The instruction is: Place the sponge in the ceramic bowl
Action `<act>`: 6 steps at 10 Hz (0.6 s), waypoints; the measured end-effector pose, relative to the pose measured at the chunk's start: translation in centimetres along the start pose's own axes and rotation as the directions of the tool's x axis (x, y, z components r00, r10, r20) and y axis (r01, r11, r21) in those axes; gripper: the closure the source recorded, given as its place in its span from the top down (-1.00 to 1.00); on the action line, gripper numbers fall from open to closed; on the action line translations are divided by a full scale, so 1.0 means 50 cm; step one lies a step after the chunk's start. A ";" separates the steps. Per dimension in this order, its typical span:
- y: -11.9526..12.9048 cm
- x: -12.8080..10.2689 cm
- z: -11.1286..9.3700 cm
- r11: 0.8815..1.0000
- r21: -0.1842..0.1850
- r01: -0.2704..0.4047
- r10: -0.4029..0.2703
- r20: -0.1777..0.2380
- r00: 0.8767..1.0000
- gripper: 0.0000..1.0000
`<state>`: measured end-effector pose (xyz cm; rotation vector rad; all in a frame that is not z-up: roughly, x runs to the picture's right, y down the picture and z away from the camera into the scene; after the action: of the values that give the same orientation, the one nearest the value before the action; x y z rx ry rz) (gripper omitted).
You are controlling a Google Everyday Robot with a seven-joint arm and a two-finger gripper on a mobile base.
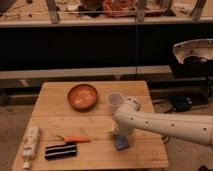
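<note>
The sponge (pixel 120 145) lies flat near the front right of the wooden worktop (pixel 55 102), right under the tool (pixel 122 136), which is lowered onto it; I cannot tell how wide the tool stands or whether it grips anything. The ceramic bowl (pixel 82 96) sits well apart toward the back, its glossy inside bare, with a translucent cup (pixel 115 100) beside it. A black ridged block (pixel 61 151) lies front left.

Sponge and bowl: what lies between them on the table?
Only bare table lies between sponge and bowl, in the camera view. The gripper sits right over the sponge.
</note>
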<state>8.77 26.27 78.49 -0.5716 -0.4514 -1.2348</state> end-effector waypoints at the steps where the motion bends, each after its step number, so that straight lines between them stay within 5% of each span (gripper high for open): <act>1: -0.002 0.001 0.006 1.000 0.000 0.004 -0.004 -0.001 1.000 0.60; 6: -0.018 0.006 0.017 1.000 -0.002 0.016 -0.016 0.003 1.000 0.60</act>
<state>7.99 26.40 79.48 -0.5723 -0.4579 -1.2504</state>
